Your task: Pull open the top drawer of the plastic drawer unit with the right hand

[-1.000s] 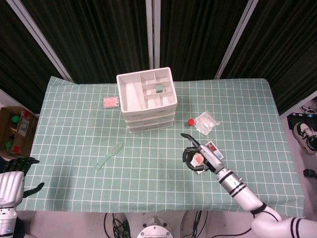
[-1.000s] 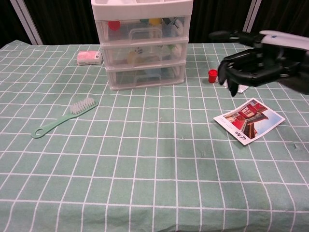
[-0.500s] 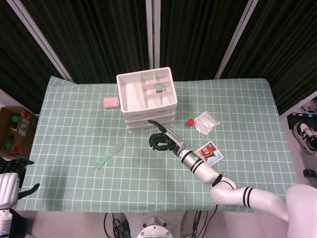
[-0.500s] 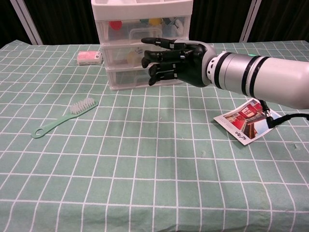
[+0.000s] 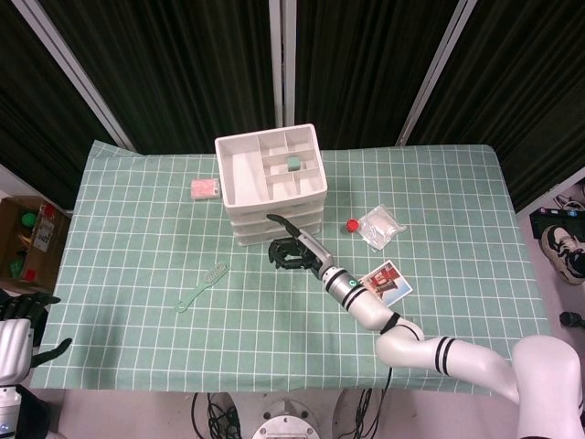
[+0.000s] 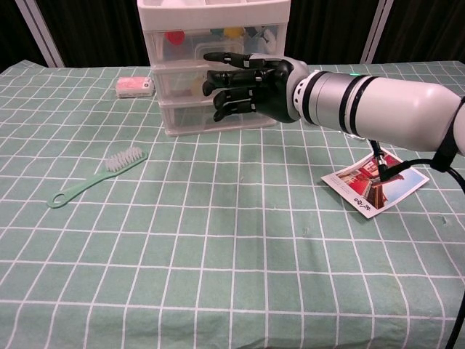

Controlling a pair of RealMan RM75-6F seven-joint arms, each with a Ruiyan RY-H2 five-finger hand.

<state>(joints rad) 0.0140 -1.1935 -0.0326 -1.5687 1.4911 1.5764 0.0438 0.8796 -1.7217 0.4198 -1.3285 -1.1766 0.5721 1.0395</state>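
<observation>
Right arm stretched far forward and low, right hand (image 6: 251, 82) black, fingers apart and loosely curled, holding nothing, left hand (image 5: 23, 315) at the frame edge, fingers spread

The drawer unit (image 6: 213, 65) is white plastic with clear, glossy drawer fronts; matt checked cloth covers the counter (image 6: 218, 240); the right hand (image 6: 251, 86) is matt black, its forearm (image 6: 378, 109) smooth glossy white; the photo card (image 6: 375, 181) looks glossy
</observation>
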